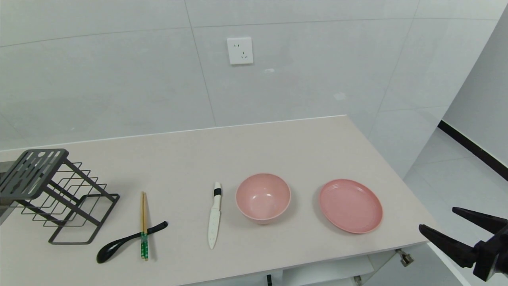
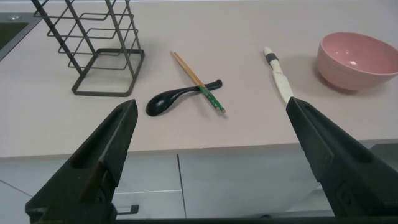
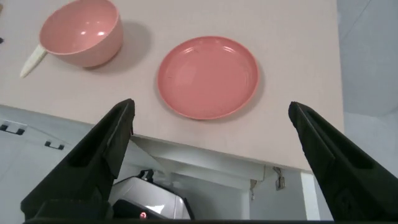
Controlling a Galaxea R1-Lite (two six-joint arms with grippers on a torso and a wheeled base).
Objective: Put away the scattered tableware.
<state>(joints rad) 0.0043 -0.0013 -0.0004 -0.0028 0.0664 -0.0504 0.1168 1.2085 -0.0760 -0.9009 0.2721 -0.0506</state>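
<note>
On the beige counter [image 1: 278, 147] lie, from left to right, a pair of chopsticks [image 1: 143, 224] crossed over a black spoon [image 1: 127, 240], a white knife [image 1: 214, 214], a pink bowl [image 1: 263, 196] and a pink plate [image 1: 351, 205]. A black wire rack [image 1: 51, 190] stands at the far left. My right gripper [image 1: 437, 218] hangs open off the counter's front right corner, near the plate [image 3: 207, 76]. My left gripper [image 2: 211, 102] is open too, held before the counter's front edge, facing the spoon [image 2: 177, 98] and chopsticks [image 2: 198, 81]. Neither holds anything.
A tiled wall with a socket [image 1: 239, 50] backs the counter. The counter ends at the right just past the plate, with open floor [image 1: 448, 174] beyond. White cabinet fronts [image 2: 242, 180] sit below the front edge. A sink edge [image 2: 12, 31] lies left of the rack.
</note>
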